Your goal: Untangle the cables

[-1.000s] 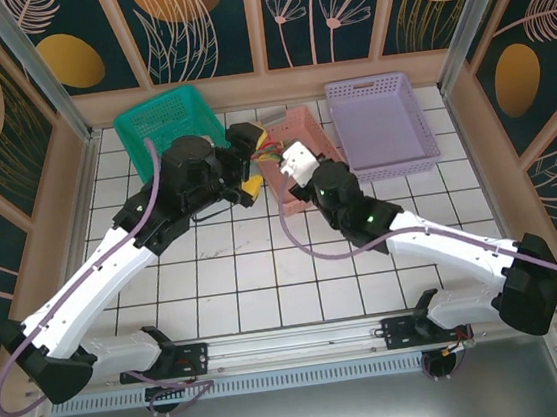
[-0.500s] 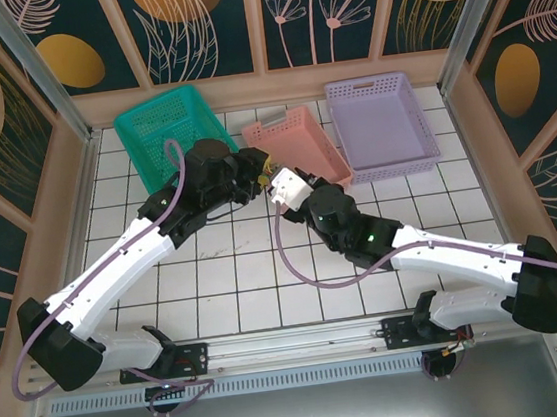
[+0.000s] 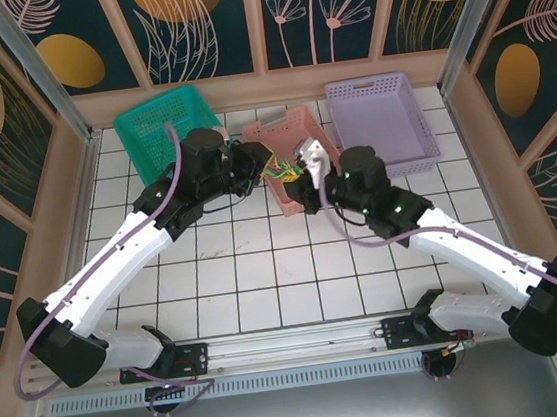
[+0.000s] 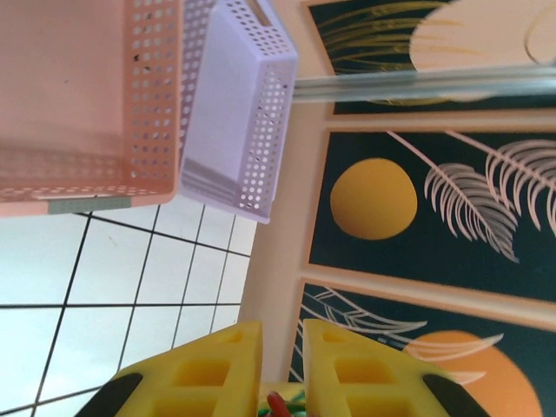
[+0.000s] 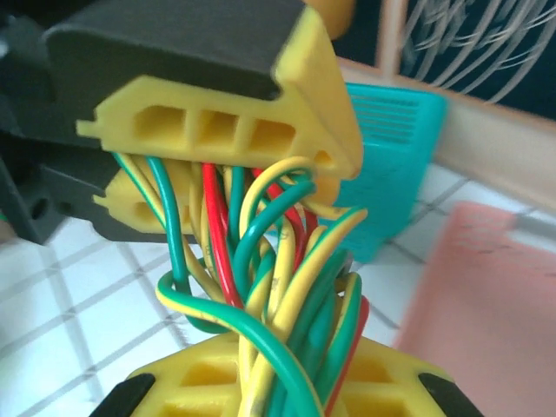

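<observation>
The cables (image 3: 279, 169) are a knotted bunch of green, yellow and red wires hanging in the air between both grippers, above the near left corner of the pink basket (image 3: 301, 125). My left gripper (image 3: 257, 168) is shut on the bunch's left side; in the left wrist view a red and a green wire (image 4: 279, 405) sit between its nearly closed yellow fingers (image 4: 208, 373). My right gripper (image 3: 303, 171) is shut on the right side. In the right wrist view the cables (image 5: 278, 278) run from my right gripper (image 5: 278, 369) up into the left gripper (image 5: 217, 187).
A teal basket (image 3: 153, 122) stands at the back left and a lilac basket (image 3: 379, 121) at the back right, with the pink one between. White tiled floor (image 3: 264, 260) lies in front of the arms. Wooden walls ring the table.
My left gripper was open a second ago and has closed on the cables. The right gripper swung left to meet it, then back right toward the pink basket, stretching the bunch.
</observation>
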Controlling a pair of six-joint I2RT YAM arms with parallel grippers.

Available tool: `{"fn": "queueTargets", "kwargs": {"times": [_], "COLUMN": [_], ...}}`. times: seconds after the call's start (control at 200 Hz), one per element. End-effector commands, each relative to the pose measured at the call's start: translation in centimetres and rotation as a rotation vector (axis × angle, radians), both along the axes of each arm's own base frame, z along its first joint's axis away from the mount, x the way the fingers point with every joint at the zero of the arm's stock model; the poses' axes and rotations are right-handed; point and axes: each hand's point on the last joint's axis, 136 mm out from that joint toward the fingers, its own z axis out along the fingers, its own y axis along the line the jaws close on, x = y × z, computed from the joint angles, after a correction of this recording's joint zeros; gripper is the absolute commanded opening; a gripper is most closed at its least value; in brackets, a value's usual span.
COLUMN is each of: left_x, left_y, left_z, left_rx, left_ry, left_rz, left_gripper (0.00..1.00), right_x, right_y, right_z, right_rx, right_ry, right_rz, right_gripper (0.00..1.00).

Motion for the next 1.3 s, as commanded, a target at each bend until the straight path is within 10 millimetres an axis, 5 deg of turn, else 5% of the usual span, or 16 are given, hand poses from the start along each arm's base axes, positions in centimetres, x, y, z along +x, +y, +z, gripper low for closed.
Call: {"fn": "queueTargets", "kwargs": {"times": [0.0,0.14,0.245,0.42,0.566,0.751,0.956,1.116,1.296], "left_x": [3.6,3.7,3.7,3.3,3.3,3.5,3.3,3.4,3.5], "left_y": [3.9,3.0,2.8,2.2,2.5,2.4,1.7,1.5,1.2], "left_z": [1.2,2.8,2.3,0.3,-0.6,-0.4,-0.5,-0.8,-0.7], "left_rx": [0.149,0.151,0.177,0.190,0.264,0.270,0.264,0.269,0.274], "left_ry": [-0.184,-0.288,-0.269,-0.170,-0.133,-0.134,-0.135,-0.133,-0.137], "left_rz": [0.121,0.045,0.023,-0.014,-0.027,-0.029,-0.073,-0.085,-0.100], "left_gripper": [0.00,0.00,0.00,0.00,0.00,0.00,0.00,0.00,0.00], "right_x": [-6.1,-7.7,-6.4,-2.9,-1.9,-0.5,0.0,-0.3,-1.4], "right_y": [-0.1,0.3,0.0,-1.8,-3.3,-4.8,-3.4,-1.7,-0.9], "right_z": [3.9,3.2,2.1,2.5,5.2,5.3,4.2,1.4,-1.5], "right_rx": [0.268,0.294,0.240,0.168,0.201,0.234,0.264,0.186,0.152], "right_ry": [0.323,0.488,0.472,0.360,0.294,0.323,0.392,0.482,0.527], "right_rz": [0.347,0.450,0.354,0.118,0.043,-0.036,0.004,0.059,0.093], "right_gripper": [0.00,0.00,0.00,0.51,0.67,0.65,0.43,0.48,0.34]}}
